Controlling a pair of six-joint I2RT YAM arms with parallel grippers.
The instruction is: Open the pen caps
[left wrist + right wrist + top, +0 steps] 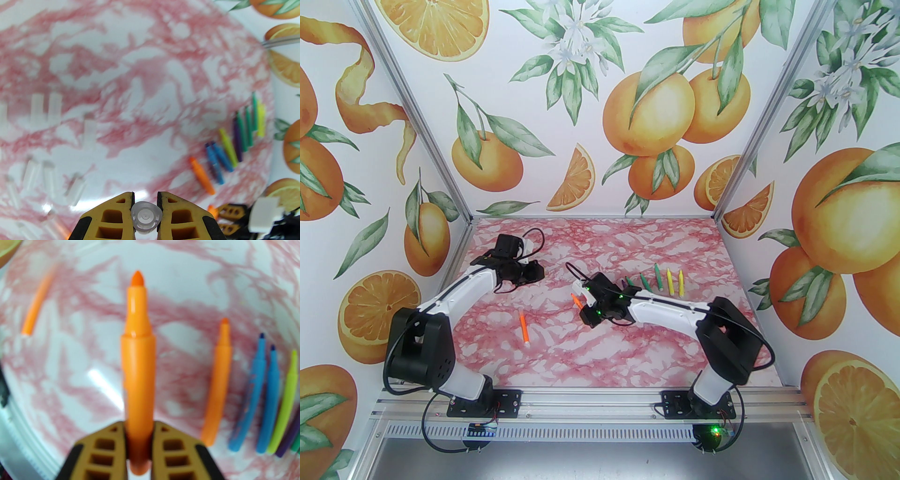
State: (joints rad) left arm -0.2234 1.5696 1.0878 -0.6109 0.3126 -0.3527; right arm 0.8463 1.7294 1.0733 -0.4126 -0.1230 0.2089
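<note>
Left tool (145, 199) clamped on clear cap (146, 219); right tool (138, 427) grips uncapped orange pen (138, 357). Far-right row (659, 277) still uncapped. Lone pen (524, 328) near-left: cap state unclear.

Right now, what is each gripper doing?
Left gripper: closed on a small clear plastic cap.
Right gripper: closed on an uncapped orange plastic marker.

left gripper (145, 199) — clamped on clear cap (146, 219) | right gripper (138, 427) — clamped on orange marker (138, 361)
</note>
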